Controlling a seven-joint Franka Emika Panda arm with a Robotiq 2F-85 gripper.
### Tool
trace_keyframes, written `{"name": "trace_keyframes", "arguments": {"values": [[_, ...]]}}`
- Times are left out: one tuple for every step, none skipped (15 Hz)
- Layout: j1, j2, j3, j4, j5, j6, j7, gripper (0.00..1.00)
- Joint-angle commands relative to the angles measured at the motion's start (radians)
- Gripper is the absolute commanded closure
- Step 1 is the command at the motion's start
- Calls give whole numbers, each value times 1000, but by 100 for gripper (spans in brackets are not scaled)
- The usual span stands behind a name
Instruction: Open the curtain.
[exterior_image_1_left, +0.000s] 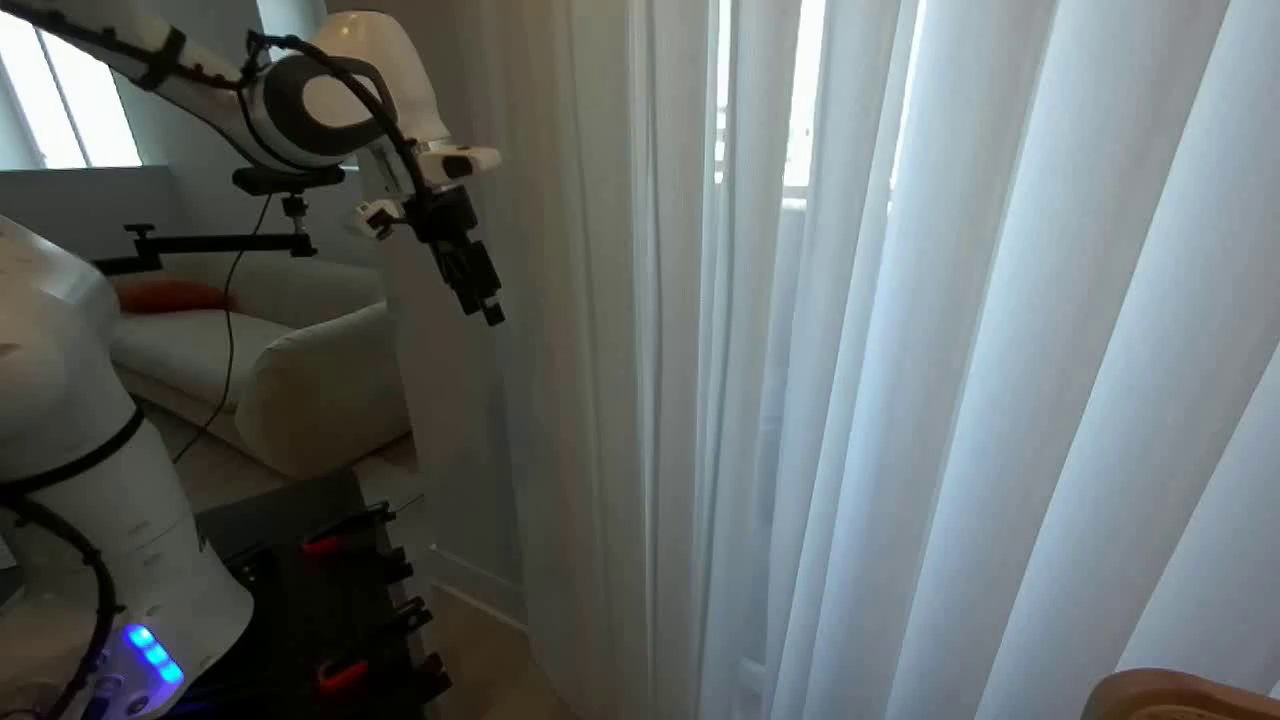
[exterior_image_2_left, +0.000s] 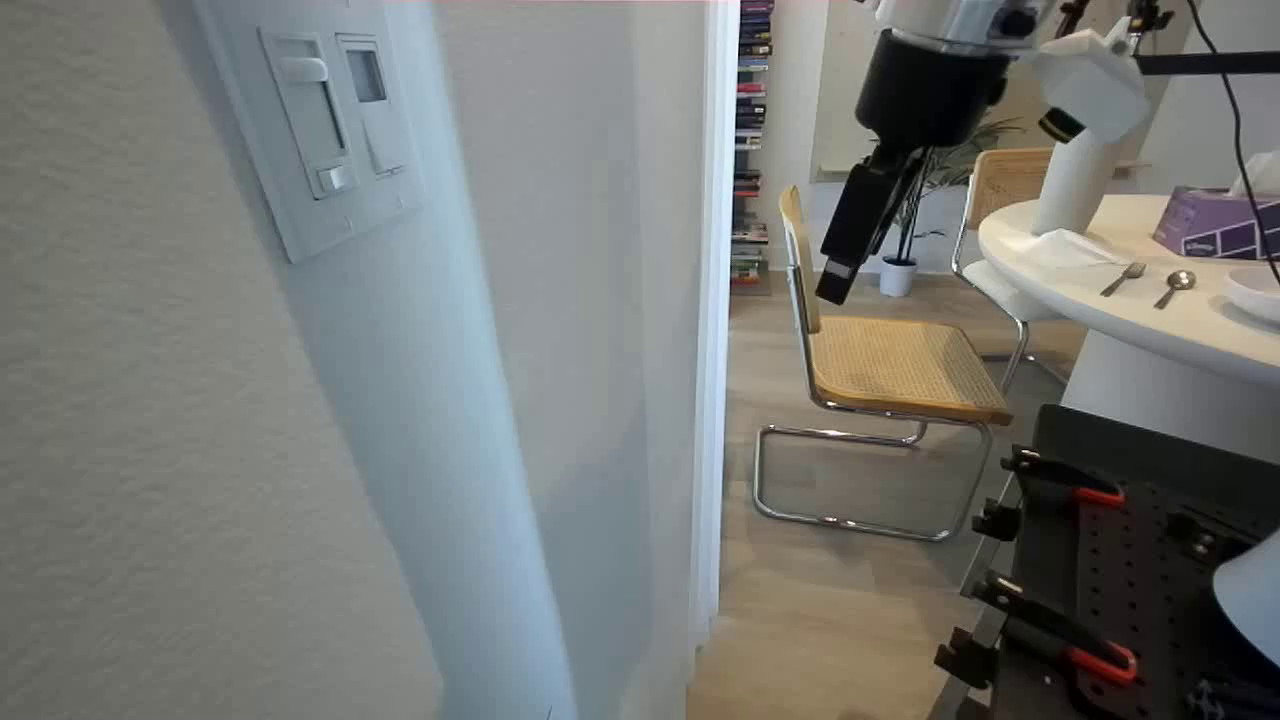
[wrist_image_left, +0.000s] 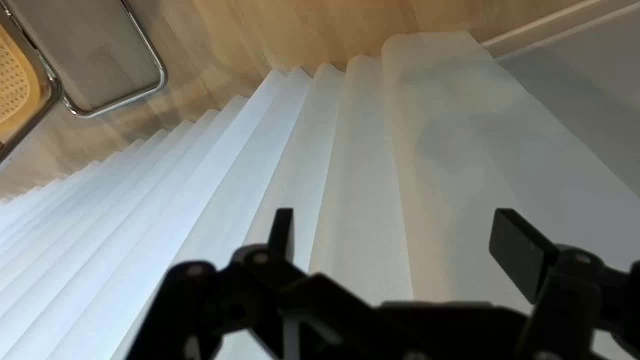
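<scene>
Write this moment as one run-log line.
curtain: hanging in long folds, ungripped | gripper: open, jaws wide apart, angled downward | contact: cannot tell | grasp: not yet made

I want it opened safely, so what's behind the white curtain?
In an exterior view, the curtain lets bright strips of what looks like a window show, but covers most of what's behind it.

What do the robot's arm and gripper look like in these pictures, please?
The arm is white with smooth, rounded segments, a dark grey ring at one joint and a black cable strapped along it. Blue lights glow on its base. The gripper is black and angular, with two blocky fingers; in an exterior view a small pale patch shows near the end.
</scene>
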Motion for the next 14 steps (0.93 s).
{"name": "trace_keyframes", "arguments": {"values": [[13, 1, -14, 2, -11, -4, 8, 0], [19, -5, -17, 4, -7, -10, 2, 0], [29, -17, -24, 7, 1, -18, -9, 0], [42, -35, -32, 9, 9, -21, -20, 0], [55, -51, -38, 10, 14, -23, -29, 0], [69, -71, -44, 11, 18, -26, -38, 0], [81, -85, -48, 14, 20, -27, -43, 0], [92, -104, -48, 16, 18, -26, -42, 0], [102, -121, -47, 16, 19, -22, -41, 0], [111, -135, -47, 17, 20, -9, -40, 0], [121, -147, -49, 17, 22, 3, -44, 0], [130, -168, -51, 18, 26, 10, -45, 0], [135, -187, -51, 9, 24, 26, -48, 0], [135, -203, -45, 6, 17, 44, -41, 0]]}}
